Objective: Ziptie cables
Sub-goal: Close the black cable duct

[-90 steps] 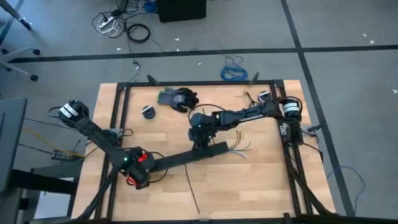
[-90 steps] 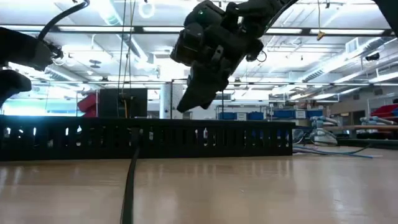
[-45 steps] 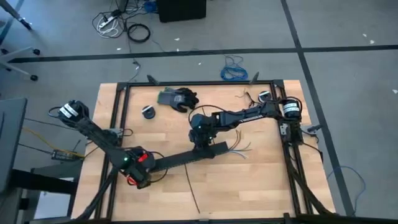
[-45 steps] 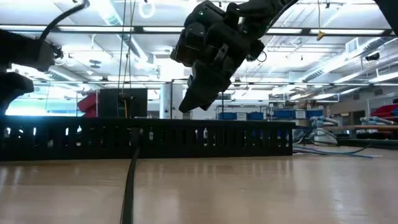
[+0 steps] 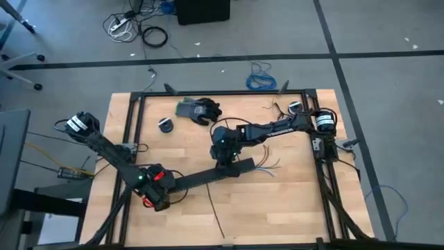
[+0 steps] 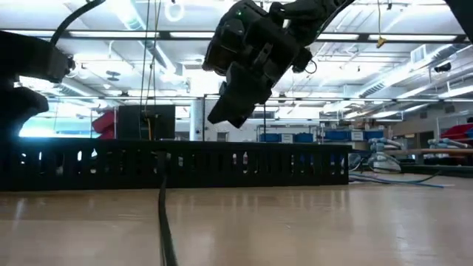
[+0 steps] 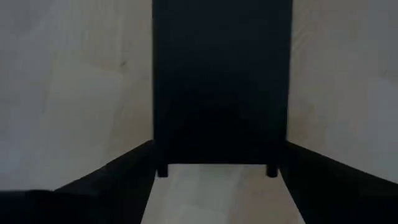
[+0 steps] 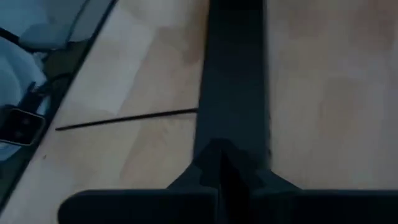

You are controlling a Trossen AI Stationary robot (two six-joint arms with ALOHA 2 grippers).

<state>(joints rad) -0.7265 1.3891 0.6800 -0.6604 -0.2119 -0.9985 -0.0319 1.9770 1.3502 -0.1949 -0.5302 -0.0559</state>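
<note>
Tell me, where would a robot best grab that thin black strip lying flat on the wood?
Probably at the ziptie's bare middle, coming straight down from above. It lies flat and thin on the table, so the fingers would need to straddle its narrow width. That stretch sits clear of the slotted duct, while its upper end runs close to the duct. Both tools are busy at the duct now.

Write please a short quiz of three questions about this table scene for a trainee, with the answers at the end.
1. The cables lie: A on the floor; B on the table, near the right end of the slotted duct; C at the table's left edge.
2. True or false: the right gripper is holding the cables.
3. Which gripper is at the duct's left end?

Key: 1 B. 2 False: it hangs above the duct. 3 The left gripper.
</note>
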